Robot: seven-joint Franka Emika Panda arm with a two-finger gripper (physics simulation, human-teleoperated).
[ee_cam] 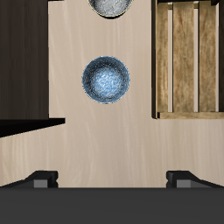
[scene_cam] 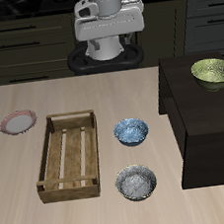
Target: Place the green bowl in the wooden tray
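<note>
Because the green bowl (scene_cam: pixel 212 71) sits up on the dark raised block (scene_cam: pixel 204 113), far off to one side of the wooden tray (scene_cam: pixel 68 155), the arm has a long way to go before it can grab it. The bowl stands upright near the back of that block, and nothing is touching it. The gripper (ee_cam: pixel 112 178) hangs up high near the robot's base, behind the tray, and looks straight down at the table (scene_cam: pixel 28 219). Its two fingers (ee_cam: pixel 41 178) are spread wide apart and hold nothing. In the wrist view you can see the light-blue bowl (ee_cam: pixel 106 80), a bit of the grey-blue bowl (ee_cam: pixel 110 7) and one end of the tray, but not the green bowl. So the green bowl is off to the side of the fingers, past the light-blue bowl from the tray, and higher than the table top. I think the arm must swing over the block first, then come down on the bowl's rim. A small pink plate (scene_cam: pixel 18 122) lies beside the tray.
</note>
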